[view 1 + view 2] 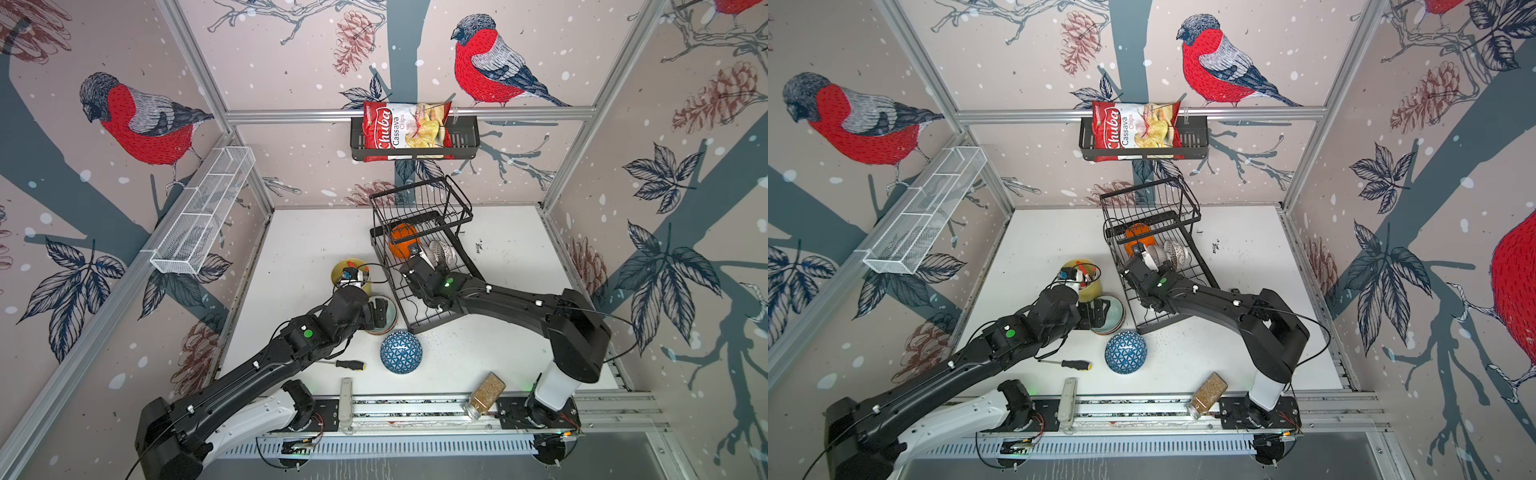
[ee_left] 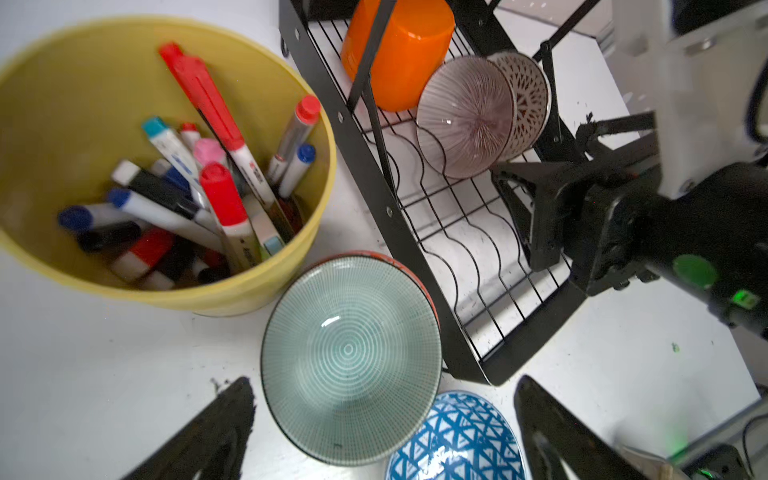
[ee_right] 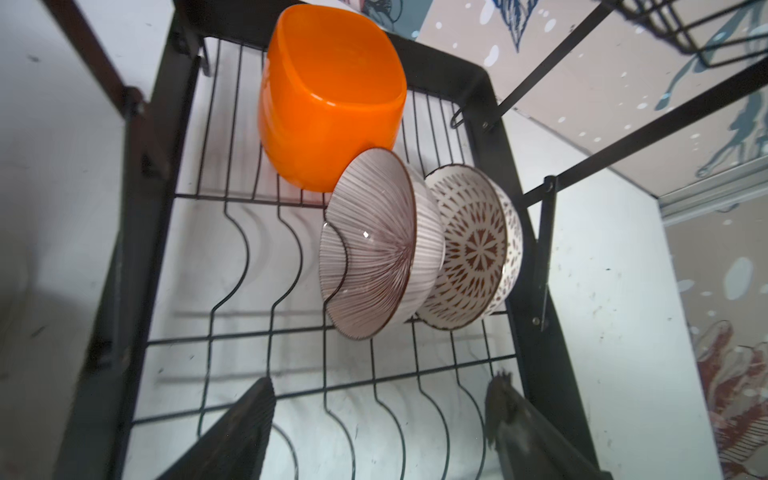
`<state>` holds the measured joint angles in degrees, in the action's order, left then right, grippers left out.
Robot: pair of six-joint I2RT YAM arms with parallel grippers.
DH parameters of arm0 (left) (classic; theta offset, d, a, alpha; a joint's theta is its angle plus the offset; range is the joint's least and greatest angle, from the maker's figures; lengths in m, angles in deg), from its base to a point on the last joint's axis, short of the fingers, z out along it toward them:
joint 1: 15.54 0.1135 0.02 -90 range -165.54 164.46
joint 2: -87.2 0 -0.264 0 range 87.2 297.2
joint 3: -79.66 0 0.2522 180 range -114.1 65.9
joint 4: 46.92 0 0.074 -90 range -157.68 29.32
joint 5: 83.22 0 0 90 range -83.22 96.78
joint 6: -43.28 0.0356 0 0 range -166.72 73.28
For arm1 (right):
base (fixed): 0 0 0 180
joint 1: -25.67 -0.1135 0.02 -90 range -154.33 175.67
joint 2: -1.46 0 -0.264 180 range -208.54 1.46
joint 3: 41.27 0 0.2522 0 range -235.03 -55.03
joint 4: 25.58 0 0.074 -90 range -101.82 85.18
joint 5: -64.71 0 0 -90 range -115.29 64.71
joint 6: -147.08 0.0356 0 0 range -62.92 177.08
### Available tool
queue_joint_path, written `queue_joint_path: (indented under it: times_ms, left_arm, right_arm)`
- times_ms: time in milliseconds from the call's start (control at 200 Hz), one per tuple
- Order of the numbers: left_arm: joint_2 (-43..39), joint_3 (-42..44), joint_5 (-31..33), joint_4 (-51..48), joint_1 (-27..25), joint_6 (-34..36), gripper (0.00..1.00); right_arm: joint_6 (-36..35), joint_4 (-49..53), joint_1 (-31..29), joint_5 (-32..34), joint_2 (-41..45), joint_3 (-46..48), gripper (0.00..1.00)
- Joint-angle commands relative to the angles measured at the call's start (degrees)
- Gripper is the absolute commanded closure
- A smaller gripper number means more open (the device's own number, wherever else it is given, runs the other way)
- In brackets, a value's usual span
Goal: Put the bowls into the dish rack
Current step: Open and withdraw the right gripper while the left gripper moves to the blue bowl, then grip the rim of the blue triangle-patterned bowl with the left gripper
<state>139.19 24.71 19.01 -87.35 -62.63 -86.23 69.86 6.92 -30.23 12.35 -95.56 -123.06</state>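
The black wire dish rack (image 1: 428, 324) stands mid-table. On its lower tray the orange bowl (image 3: 332, 95) lies tipped, and the pink-striped bowl (image 3: 374, 249) and white-black lattice bowl (image 3: 473, 249) stand on edge side by side. My right gripper (image 3: 382, 382) hangs open over the wavy wires just in front of them, holding nothing. Left of the rack, the pale teal bowl (image 2: 351, 357) sits upright, nested in a red-rimmed bowl. My left gripper (image 2: 384, 388) hovers wide open above it, apart from it. A blue patterned bowl (image 1: 401, 352) sits upright nearby.
A yellow cup of markers (image 1: 351, 272) stands close behind the teal bowl. A screwdriver (image 1: 349, 365) and a tipped jar of grains (image 1: 486, 392) lie near the front edge. On the walls hang a black basket with a chips bag (image 1: 407, 129) and a white mesh shelf (image 1: 203, 212).
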Motion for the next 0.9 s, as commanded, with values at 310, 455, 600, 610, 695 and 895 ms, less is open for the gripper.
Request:
queue_joint_path:
  times_ms: [310, 455, 600, 610, 695, 895]
  left_arm:
    - [2.1, 3.1, -2.5, -6.8, -8.5, -11.1, 0.08]
    - [4.3, 4.1, -5.2, -6.9, -9.4, -12.6, 0.13]
    - [5.5, 6.0, -6.4, -4.9, -10.5, -14.4, 0.17]
    - [5.6, 6.1, -6.4, -4.9, -10.5, -14.5, 0.17]
    - [6.3, 6.3, -5.7, -4.5, -11.9, -16.0, 0.19]
    - [9.3, 6.7, -5.1, -2.8, -14.8, -18.4, 0.24]
  right_arm:
    - [3.6, -3.8, 1.1, -9.6, 9.6, 6.9, 0.19]
    - [3.9, -4.5, 1.3, -10.4, 12.3, 8.0, 0.19]
    - [4.4, -5.4, 2.4, -10.4, 14.9, 9.7, 0.19]
    - [4.5, -5.5, 2.4, -10.4, 15.0, 9.9, 0.19]
    - [5.0, -6.0, 3.3, -10.8, 16.0, 10.8, 0.20]
    - [5.7, -6.3, 4.2, -10.6, 17.1, 12.2, 0.20]
